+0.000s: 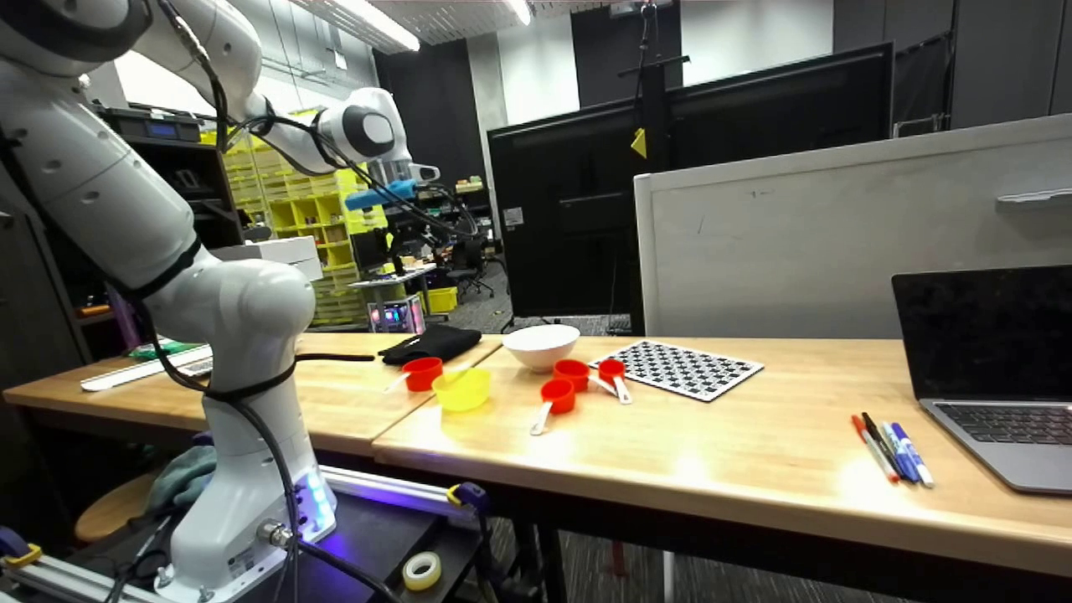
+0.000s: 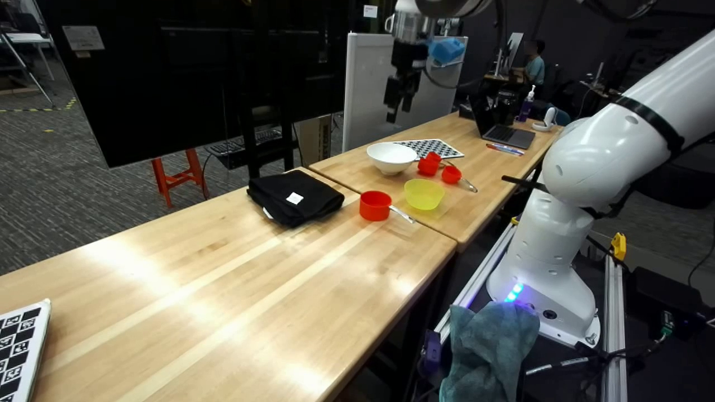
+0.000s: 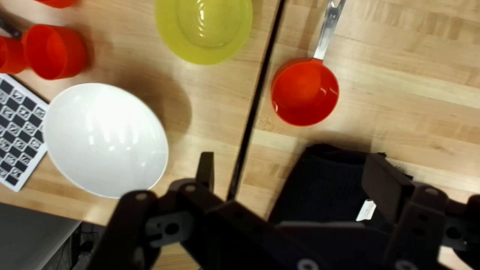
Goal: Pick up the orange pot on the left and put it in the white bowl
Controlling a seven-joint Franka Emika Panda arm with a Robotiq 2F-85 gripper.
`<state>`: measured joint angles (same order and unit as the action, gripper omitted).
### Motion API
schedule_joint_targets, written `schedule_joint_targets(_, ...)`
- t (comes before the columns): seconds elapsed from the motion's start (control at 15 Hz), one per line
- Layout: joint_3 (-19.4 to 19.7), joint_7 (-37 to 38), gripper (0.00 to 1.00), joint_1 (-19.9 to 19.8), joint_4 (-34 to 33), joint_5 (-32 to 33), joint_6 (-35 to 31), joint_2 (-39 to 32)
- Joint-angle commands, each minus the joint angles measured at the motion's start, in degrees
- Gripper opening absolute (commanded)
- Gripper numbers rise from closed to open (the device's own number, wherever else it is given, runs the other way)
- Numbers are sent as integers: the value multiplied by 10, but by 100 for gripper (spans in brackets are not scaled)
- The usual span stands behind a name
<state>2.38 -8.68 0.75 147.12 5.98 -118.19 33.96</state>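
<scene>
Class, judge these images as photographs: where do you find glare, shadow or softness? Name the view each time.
Wrist view: pale reflections streak the white bowl, a soft shadow falls beside it, and the hand looks slightly out of focus; both exterior views: glare whitens patches of the wooden tabletops; in an exterior view: the ceiling lights are blown out.

A glossy white segmented robot arm [image 1: 251, 303] arches high, its black two-fingered claw [image 3: 294, 176] pointing down, spread wide.
</scene>
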Motion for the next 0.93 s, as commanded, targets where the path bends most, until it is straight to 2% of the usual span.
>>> schedule_joint_targets(0.0, -36, 65, 100, 25, 57, -41, -84, -32)
schedule_joint_targets(0.33, -111, 186, 100, 60, 98, -86, -182, -90)
schedule_joint_targets(0.53, -155, 270, 100, 70, 98, -83, -192, -111)
schedule_joint_targets(0.87, -187, 358, 100, 73, 97, -82, -191, -116)
